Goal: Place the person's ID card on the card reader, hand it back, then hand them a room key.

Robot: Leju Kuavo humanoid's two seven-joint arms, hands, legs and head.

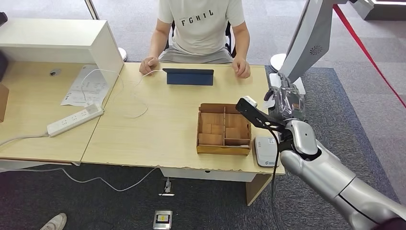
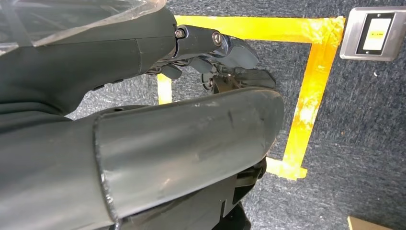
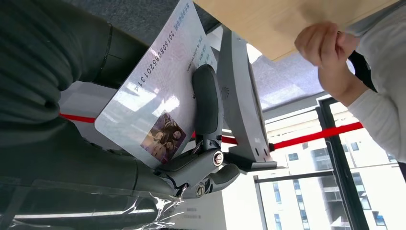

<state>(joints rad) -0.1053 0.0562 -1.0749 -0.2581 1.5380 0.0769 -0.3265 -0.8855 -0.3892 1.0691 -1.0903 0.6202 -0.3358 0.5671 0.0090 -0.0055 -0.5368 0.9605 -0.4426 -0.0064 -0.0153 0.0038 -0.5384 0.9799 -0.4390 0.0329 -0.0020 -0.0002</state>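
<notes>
box (image 1: 224,129) (wooden, divided) near reader (image 1: 266,151)

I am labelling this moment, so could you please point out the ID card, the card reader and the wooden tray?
ID card (image 3: 158,103): right wrist view, on its printed face.
card reader (image 1: 265,151): head view, on its white top.
wooden tray (image 1: 223,150): head view, on its near wall.

**Silver arm, dark plastic-wrapped hand**

The right arm (image 1: 335,179) is smooth silver with a rounded grey joint cap at the wrist. Ahead of it, the right hand (image 1: 286,103) is dark grey under clear plastic film. A black cable runs down beside the wrist. The thick grey thumb (image 3: 208,103) hinges on a silver screw. The left hand (image 2: 210,52) has dark grey shells and small screws.
</notes>
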